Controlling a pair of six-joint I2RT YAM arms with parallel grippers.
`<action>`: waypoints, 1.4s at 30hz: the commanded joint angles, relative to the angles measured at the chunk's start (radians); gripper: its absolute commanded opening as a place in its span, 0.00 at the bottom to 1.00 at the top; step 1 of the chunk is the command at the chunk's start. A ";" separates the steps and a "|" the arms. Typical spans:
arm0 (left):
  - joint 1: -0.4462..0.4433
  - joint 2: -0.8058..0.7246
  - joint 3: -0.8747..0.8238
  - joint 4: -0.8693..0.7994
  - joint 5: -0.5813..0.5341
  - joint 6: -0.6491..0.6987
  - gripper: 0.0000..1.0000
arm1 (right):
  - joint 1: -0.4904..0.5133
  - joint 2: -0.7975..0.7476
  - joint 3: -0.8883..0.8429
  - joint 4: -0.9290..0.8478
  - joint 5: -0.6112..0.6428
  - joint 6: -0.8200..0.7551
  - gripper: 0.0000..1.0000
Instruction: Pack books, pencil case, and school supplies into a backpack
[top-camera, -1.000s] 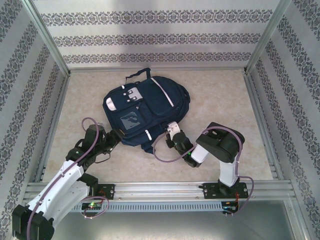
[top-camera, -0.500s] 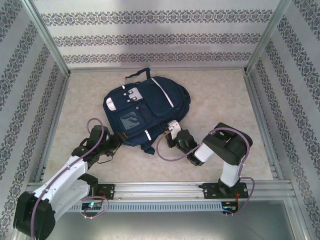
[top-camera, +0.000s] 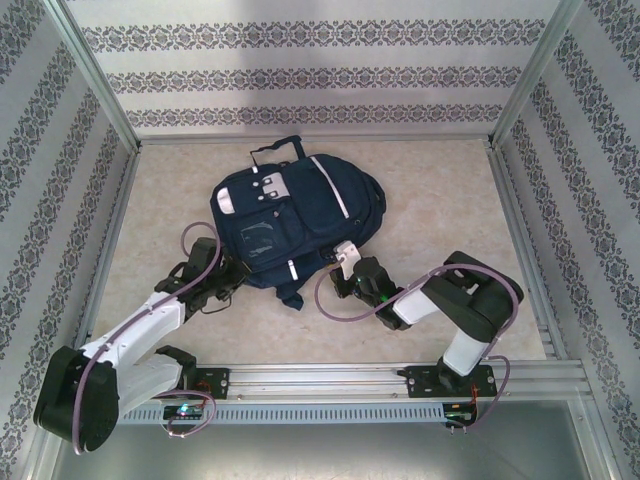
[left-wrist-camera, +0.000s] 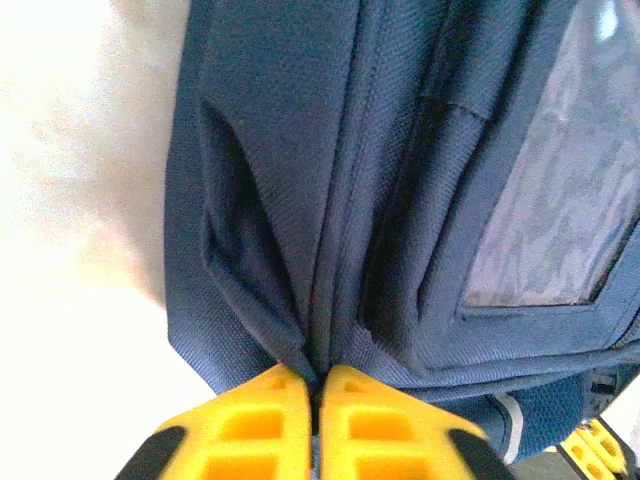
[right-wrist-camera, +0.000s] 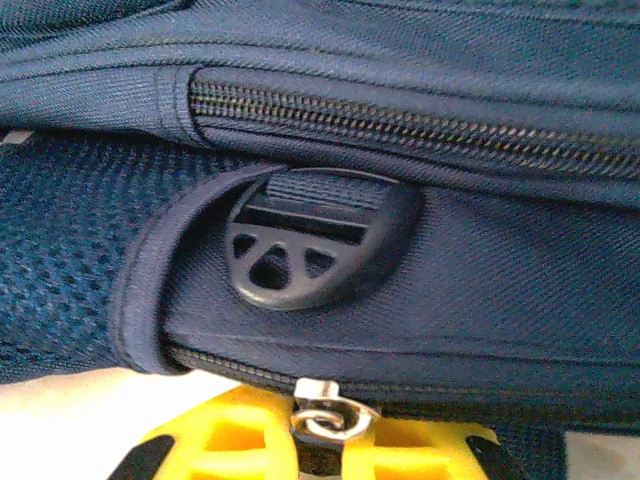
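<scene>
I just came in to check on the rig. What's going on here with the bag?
Both arms are on the dark navy backpack, which lies front-up on the table. The left gripper is shut on a fold of fabric at its near left edge. The right gripper pinches a metal zipper pull at its near right side. The zipper above it looks closed.

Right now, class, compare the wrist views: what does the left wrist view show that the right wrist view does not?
Left wrist alone: a clear window pocket, and the left jaws shut on a fold of the backpack. Right wrist alone: a zip, a dark buckle, blue mesh and a zip pull between the right jaws. Both: navy cloth, with yellow jaws at the bottom edge.
</scene>
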 joint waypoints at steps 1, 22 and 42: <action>0.015 -0.030 0.040 -0.076 -0.176 0.051 0.03 | -0.041 -0.057 0.029 -0.186 0.027 0.028 0.00; 0.176 0.100 0.296 -0.238 -0.095 0.225 0.54 | -0.004 -0.169 0.295 -0.823 -0.070 0.060 0.00; -0.169 0.109 0.067 0.141 0.038 -0.246 0.70 | 0.072 -0.113 0.479 -0.949 -0.333 0.207 0.00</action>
